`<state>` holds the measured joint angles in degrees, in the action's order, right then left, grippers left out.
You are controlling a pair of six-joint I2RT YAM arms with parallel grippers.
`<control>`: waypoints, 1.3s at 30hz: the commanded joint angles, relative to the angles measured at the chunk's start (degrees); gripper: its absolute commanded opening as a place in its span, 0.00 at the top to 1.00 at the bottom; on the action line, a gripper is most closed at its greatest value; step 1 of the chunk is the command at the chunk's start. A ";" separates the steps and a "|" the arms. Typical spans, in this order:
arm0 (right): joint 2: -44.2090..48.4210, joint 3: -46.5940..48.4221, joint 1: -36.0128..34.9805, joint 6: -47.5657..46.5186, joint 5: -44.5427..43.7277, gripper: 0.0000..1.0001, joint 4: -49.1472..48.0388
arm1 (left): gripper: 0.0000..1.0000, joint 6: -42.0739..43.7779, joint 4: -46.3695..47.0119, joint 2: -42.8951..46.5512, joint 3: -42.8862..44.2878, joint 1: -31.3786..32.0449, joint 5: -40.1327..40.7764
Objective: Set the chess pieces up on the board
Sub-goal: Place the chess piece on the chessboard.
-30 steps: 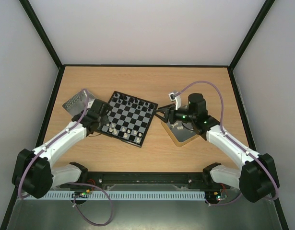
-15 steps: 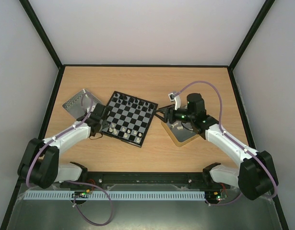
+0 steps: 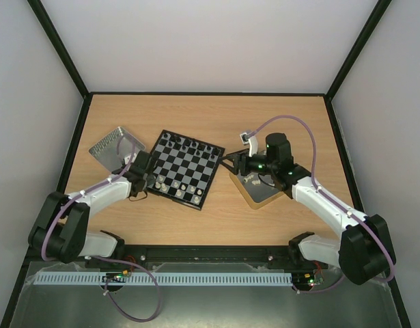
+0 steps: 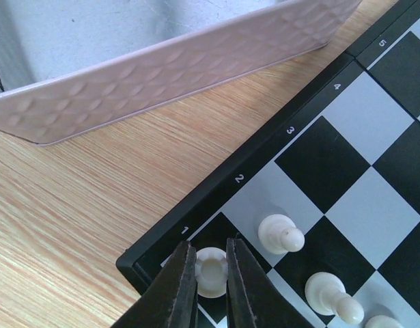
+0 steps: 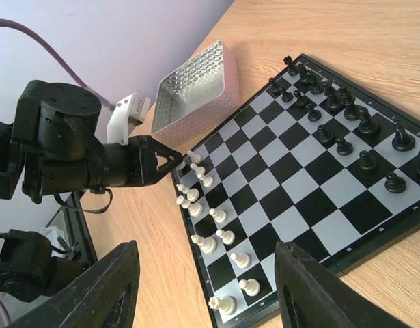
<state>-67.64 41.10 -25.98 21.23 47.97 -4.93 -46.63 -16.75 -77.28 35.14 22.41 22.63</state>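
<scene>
The board (image 3: 189,166) lies tilted left of the table's middle, with black pieces (image 3: 186,144) along its far side and white pieces (image 3: 173,184) along its near side. My left gripper (image 4: 211,280) is at the board's corner (image 4: 373,137), shut on a white rook (image 4: 211,268) that stands on the corner square beside the "1" mark; white pawns (image 4: 281,234) stand next to it. In the top view the left gripper (image 3: 148,179) is at the board's left edge. My right gripper (image 3: 231,164) hovers right of the board, open and empty (image 5: 210,301), facing the board (image 5: 298,178).
A pale pink box (image 3: 114,145) stands just left of the board, close behind my left gripper (image 4: 162,61). An open tan box lies under the right arm. Black frame posts border the table.
The left arm has moved its elbow slightly inward and kept its gripper at the board's left corner. The right arm has barely moved.
</scene>
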 commanded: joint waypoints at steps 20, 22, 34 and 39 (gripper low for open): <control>-0.72 1.87 -0.35 0.04 -1.84 0.46 0.80 | 0.92 -0.58 0.01 -1.01 -1.57 -0.44 0.13; -0.74 1.88 -0.30 -0.02 -1.96 0.46 0.88 | 0.92 -0.65 -0.46 -0.58 -2.01 -0.44 -0.30; -1.36 1.96 -0.35 0.21 -2.18 0.46 0.80 | 0.86 0.46 -0.06 -0.92 -2.08 -0.44 -2.15; -1.40 1.96 -0.37 0.30 -2.18 0.46 0.80 | 0.81 0.75 -0.85 -0.01 -1.74 -0.40 -2.70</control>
<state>-68.71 41.43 -25.96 21.23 46.28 -4.49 -46.33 -15.16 -77.62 33.98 22.41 21.08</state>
